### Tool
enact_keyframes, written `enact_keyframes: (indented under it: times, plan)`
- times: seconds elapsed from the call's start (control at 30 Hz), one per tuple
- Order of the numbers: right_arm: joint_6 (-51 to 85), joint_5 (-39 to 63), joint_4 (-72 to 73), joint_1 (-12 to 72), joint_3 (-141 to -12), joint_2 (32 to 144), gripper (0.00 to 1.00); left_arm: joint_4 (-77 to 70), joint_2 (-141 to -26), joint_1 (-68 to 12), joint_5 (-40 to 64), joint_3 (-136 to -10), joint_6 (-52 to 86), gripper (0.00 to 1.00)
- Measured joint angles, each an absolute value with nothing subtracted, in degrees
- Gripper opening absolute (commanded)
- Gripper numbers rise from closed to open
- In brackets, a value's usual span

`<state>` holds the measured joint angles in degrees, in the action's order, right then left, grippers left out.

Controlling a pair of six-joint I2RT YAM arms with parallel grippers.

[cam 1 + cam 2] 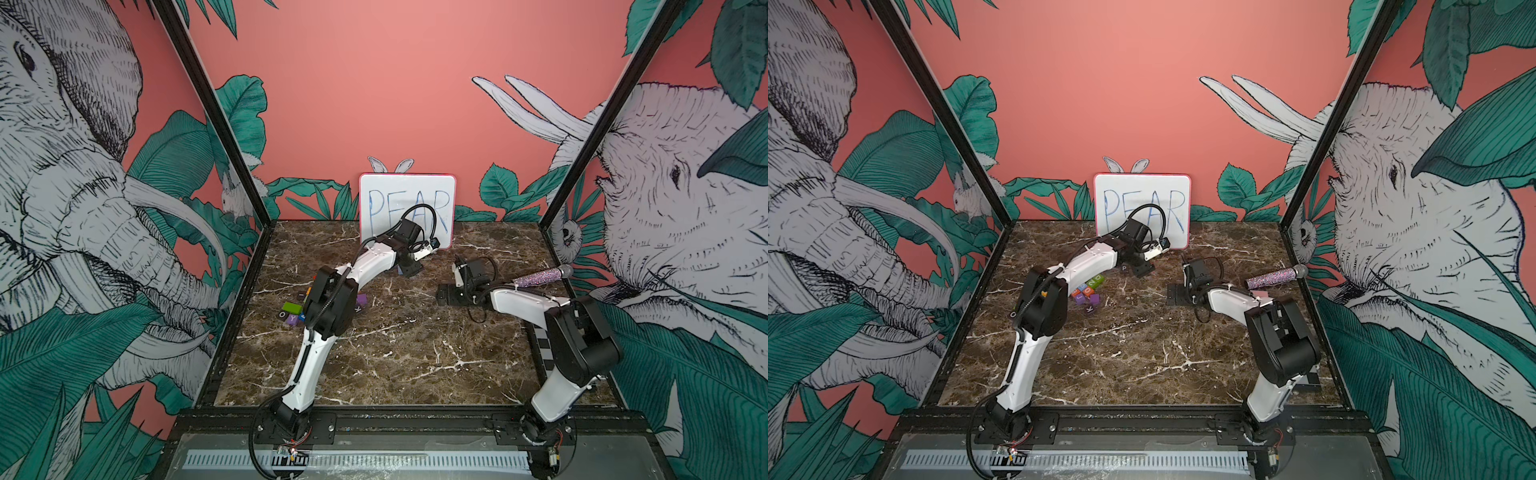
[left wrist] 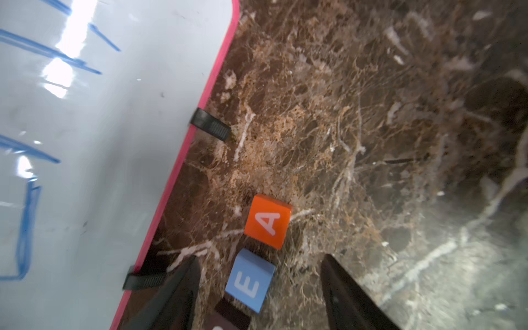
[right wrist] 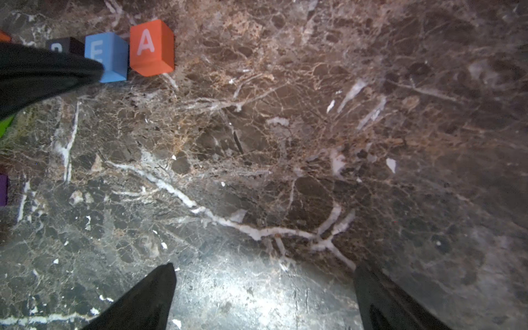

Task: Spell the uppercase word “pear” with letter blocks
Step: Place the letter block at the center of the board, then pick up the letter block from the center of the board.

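1. P block (image 3: 65, 45): a dark brown cube standing on the marble tabletop (image 1: 395, 353) just in front of the whiteboard (image 1: 407, 185) that reads PEAR. It is first in the row. A black finger of the left arm partly covers it in the right wrist view.
2. E block (image 2: 250, 281): a blue cube with its letter face up, second in the row. It is touching or just beside the P block at one corner.
3. A block (image 2: 268, 220): an orange-red cube with its letter face up, third in the row. It sits just beside the E block, turned slightly out of line with it, and the left wrist view shows a narrow gap between them.
4. R block: not in the row, and not legible in any view.
   - It is probably among the pile of other coloured blocks (image 1: 1088, 291), which the left arm partly hides.
   - An orange sliver (image 3: 4, 35) shows at the edge of the right wrist view, but its letter cannot be read.
5. Left gripper (image 2: 260, 257): the jaws are apart and hold nothing. It is over the row, with the E block between the fingers but not touched.
6. Right gripper (image 3: 265, 267): the jaws are wide apart and empty. It is over bare marble, to the side of the row.
7. Progress: three of the four letters are placed.
   - Remaining: find the R block and set it beside the A block, on the side away from the E block.
   - The A block may also need squaring up.
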<state>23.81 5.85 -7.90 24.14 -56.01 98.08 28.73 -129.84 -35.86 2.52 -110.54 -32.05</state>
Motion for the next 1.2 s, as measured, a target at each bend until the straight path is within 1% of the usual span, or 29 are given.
enact_keyframes:
  times: [0.03, 0.07, 0.2, 0.33, 0.57, 0.77, 0.9, 1.03, 1.2]
  plan:
    - [23.79, 6.0, -7.88, 24.14, -56.01, 98.08, 0.99, 27.77, -128.29, -35.86, 2.42, -108.92, -30.81, 0.74]
    - [23.79, 6.13, -7.86, 24.16, -56.01, 98.08, 0.99, 26.46, -126.26, -35.86, 2.31, -106.65, -29.41, 0.76]
    - [23.7, 6.22, -7.6, 24.43, -56.01, 97.93, 0.99, 23.62, -119.72, -35.53, 1.65, -99.09, -24.82, 0.76]
    - [24.03, 5.74, -7.79, 25.47, -56.66, 97.65, 0.99, 23.38, -115.98, -34.52, 1.61, -94.0, -21.52, 0.77]
    - [27.11, 4.84, -9.23, 30.52, -66.13, 99.77, 0.99, 24.08, -111.72, -27.0, 2.37, -87.31, -14.76, 0.77]
    - [29.02, 4.73, -10.02, 35.46, -74.15, 104.64, 0.99, 25.63, -111.53, -19.49, 3.86, -86.91, -11.99, 0.76]
    - [29.36, 4.99, -10.39, 37.67, -79.77, 108.4, 0.99, 27.77, -113.03, -15.7, 4.95, -89.6, -11.79, 0.76]
    - [29.34, 4.97, -10.59, 38.22, -81.54, 109.4, 0.99, 30.15, -117.1, -13.58, 5.39, -95.44, -11.77, 0.76]
    - [28.99, 4.91, -11.05, 38.22, -81.78, 109.69, 0.99, 32.82, -122.32, -13.1, 5.37, -100.86, -11.81, 0.76]
